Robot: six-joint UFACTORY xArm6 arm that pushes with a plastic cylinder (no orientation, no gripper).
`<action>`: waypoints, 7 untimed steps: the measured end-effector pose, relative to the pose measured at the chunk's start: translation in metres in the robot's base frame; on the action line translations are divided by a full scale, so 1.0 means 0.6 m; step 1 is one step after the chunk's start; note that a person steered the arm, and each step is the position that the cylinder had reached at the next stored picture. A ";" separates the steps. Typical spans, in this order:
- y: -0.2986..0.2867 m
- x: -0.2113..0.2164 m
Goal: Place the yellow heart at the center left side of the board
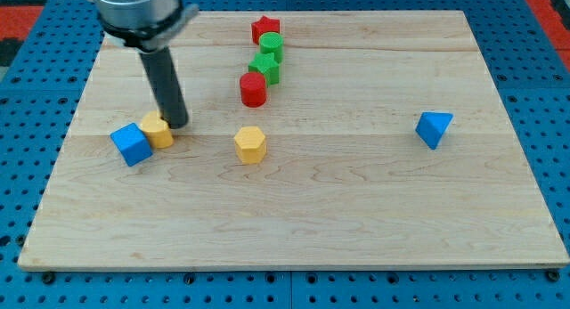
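Observation:
The yellow heart (pixel 157 130) lies near the board's left edge, about mid-height, touching a blue cube (pixel 132 144) at its lower left. My tip (pixel 176 124) stands right against the heart's right side. A yellow hexagon block (pixel 251 144) lies to the right of it, near the board's middle.
A column of blocks stands at the view's top centre: a red star (pixel 265 28), a green cylinder (pixel 272 47), a green star (pixel 264 67) and a red cylinder (pixel 253 89). A blue triangle block (pixel 434 128) lies at the right. The wooden board (pixel 356 211) rests on a blue pegboard.

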State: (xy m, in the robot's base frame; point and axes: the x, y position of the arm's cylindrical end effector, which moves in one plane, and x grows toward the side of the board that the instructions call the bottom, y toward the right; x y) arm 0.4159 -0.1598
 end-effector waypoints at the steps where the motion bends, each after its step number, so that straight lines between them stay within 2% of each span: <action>1: -0.015 -0.024; 2: 0.006 -0.026; 3: 0.104 0.009; 4: 0.105 0.068; 5: 0.039 0.088; 7: -0.050 0.037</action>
State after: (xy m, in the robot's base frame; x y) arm 0.4383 -0.1899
